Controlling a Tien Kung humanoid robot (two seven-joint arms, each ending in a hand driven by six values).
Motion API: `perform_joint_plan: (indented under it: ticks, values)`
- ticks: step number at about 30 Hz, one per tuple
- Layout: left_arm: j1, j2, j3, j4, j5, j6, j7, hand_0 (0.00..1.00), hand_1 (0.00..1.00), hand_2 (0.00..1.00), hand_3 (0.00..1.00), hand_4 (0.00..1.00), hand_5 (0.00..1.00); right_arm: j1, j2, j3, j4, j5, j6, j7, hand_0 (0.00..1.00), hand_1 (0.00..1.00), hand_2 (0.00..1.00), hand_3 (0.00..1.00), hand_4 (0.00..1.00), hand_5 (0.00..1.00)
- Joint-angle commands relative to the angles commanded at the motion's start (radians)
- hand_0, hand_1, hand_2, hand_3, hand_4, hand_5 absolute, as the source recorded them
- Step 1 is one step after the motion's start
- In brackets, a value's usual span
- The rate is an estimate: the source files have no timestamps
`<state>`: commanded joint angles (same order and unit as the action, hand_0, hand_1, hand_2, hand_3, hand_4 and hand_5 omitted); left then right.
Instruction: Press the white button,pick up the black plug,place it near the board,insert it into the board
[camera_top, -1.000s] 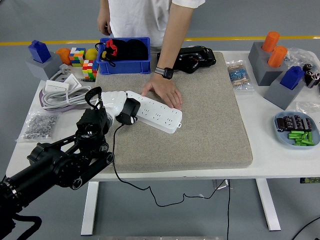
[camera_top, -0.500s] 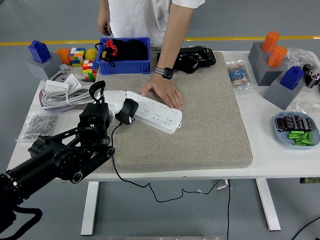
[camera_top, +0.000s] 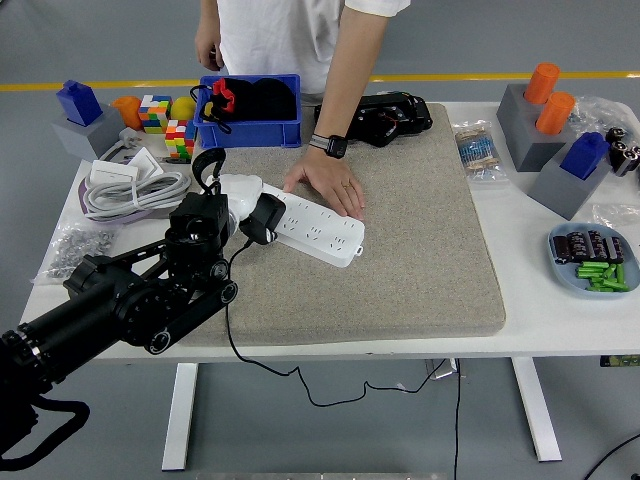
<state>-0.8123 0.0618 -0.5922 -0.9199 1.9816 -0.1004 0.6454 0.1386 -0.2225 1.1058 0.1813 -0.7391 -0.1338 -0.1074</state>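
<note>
White worktop: carries all items; the landmark used below is the long white plastic power strip, the board of the task.

Grey felt mat: lies under the power strip, probably to cushion it and stop it sliding.

Left arm, black, jointed: enters from the lower left and reaches up to the strip's left end.

Person at the far side: one hand lies flat on the strip's far edge, apparently bracing it against the push of insertion.

Blue plastic bin: beyond the strip, well apart.

Left hand: pale fingers curled around the black plug, pinching it at the strip's left end.

Black plug: held tilted, touching or just over the strip's leftmost part; whether its pins are seated cannot be told. Its black cable trails off the near edge of the worktop.

Right hand: not in view.

Change from the earlier frames: arm and hand have moved up and to the right, carrying the plug closer over the strip's left end; the person's hand and the strip are unmoved.
</note>
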Motion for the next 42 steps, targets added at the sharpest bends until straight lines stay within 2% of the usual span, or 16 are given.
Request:
perform_joint_plan:
  ticks: [11,32,42]
  values:
    - [-0.014,-0.001,0.017,0.044,-0.014,-0.017,0.000,0.142,0.262,0.294,0.565,0.570,0.002,0.001,-0.001,-0.002,0.000,0.001,0.000,0.000,0.642,0.583,0.612,0.548,0.641,0.317]
    - [-0.023,0.005,0.040,0.019,-0.038,-0.058,0.000,0.140,0.258,0.289,0.562,0.551,0.002,0.000,-0.001,0.001,0.000,-0.002,-0.001,0.001,0.643,0.583,0.613,0.548,0.639,0.317]
    - [-0.025,0.010,0.046,0.034,-0.049,-0.079,0.000,0.137,0.251,0.286,0.562,0.540,0.002,-0.001,-0.001,0.001,-0.001,-0.002,-0.002,0.000,0.643,0.583,0.614,0.549,0.639,0.317]
